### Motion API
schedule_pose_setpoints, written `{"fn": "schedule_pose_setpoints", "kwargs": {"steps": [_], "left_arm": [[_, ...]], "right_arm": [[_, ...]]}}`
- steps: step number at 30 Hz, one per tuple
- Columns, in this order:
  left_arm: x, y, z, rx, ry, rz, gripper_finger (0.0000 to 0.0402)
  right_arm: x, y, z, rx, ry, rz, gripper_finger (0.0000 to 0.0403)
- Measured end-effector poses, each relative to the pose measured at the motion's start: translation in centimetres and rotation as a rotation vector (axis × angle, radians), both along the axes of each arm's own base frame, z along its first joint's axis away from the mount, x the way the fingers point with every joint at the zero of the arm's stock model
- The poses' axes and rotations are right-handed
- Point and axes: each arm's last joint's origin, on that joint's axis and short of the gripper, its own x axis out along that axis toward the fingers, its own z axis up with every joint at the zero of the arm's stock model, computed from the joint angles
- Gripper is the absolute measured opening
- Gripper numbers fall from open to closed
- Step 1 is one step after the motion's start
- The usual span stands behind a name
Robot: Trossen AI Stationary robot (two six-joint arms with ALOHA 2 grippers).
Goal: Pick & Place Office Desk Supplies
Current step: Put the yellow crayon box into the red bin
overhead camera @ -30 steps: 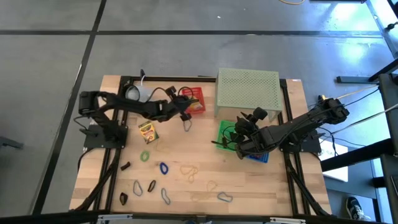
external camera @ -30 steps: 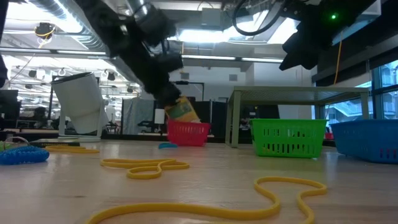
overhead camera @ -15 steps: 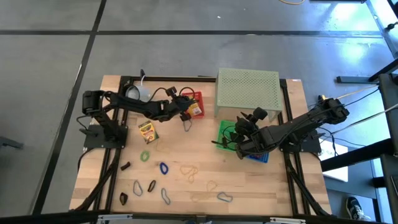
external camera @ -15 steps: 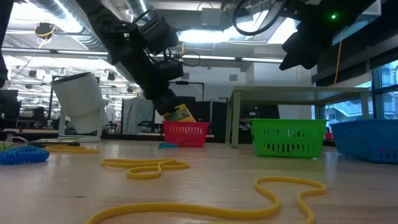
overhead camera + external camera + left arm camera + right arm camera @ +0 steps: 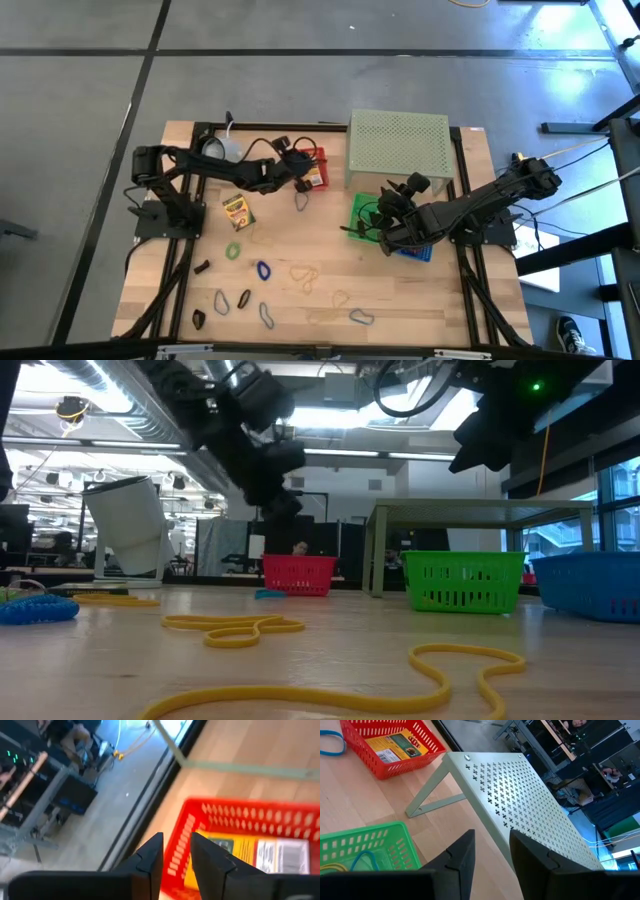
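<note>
Left end effector (image 5: 297, 172) hovers at the rim of the red basket (image 5: 313, 164), its fingers parted by a narrow gap and holding nothing; the left wrist view shows them empty, with a yellow printed box (image 5: 235, 857) lying just below and ahead of them inside that basket. So one box looks delivered. Right end effector (image 5: 388, 215) waits over the green basket (image 5: 362, 214), beside the blue basket (image 5: 416, 250), fingers likewise slightly apart and empty; its wrist view shows a blue loop (image 5: 367, 857) and a yellow band already in the green basket beneath it. Much is left, by my reading: a second yellow box (image 5: 237, 210) stands on the table back toward the left arm's base, a blue loop (image 5: 299, 201) lies just beside the left end effector, and farther off, near the table's front edge, lie the green loop (image 5: 233, 250), another blue one (image 5: 263, 270), dark clips (image 5: 201, 268) and pale rubber bands (image 5: 305, 273), all still loose.
</note>
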Motion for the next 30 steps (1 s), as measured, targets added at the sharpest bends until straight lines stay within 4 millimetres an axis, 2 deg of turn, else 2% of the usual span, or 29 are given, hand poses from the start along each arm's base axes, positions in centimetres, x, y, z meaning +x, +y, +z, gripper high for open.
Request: {"fn": "schedule_pose_setpoints", "kwargs": {"steps": [4, 8, 13, 19, 24, 30], "left_arm": [[1.1, -1.0, 1.7, 0.003, 0.008, -0.039, 0.0099], [1.8, -3.2, 3.2, -0.059, 0.054, -0.059, 0.0098], [1.1, -6.3, 4.1, -0.162, 0.168, -0.033, 0.0096], [-2.1, -8.9, 3.0, -0.430, 0.349, 0.118, 0.0110], [-5.3, -10.1, 2.0, -0.538, 0.506, 0.302, 0.0119], [-9.1, -11.1, 1.0, -0.636, 0.451, 0.489, 0.0114]], "right_arm": [[0.0, 0.0, 0.0, 0.002, -0.004, -0.002, 0.0123], [0.0, 0.0, 0.0, 0.002, -0.005, -0.002, 0.0123], [-0.1, -0.1, -0.3, -0.001, 0.004, -0.003, 0.0123], [-0.4, -0.2, -0.8, -0.007, 0.020, -0.003, 0.0123], [-0.7, -0.3, -1.3, -0.015, 0.038, -0.003, 0.0123], [-0.8, -0.4, -1.6, -0.018, 0.045, -0.007, 0.0123]]}}
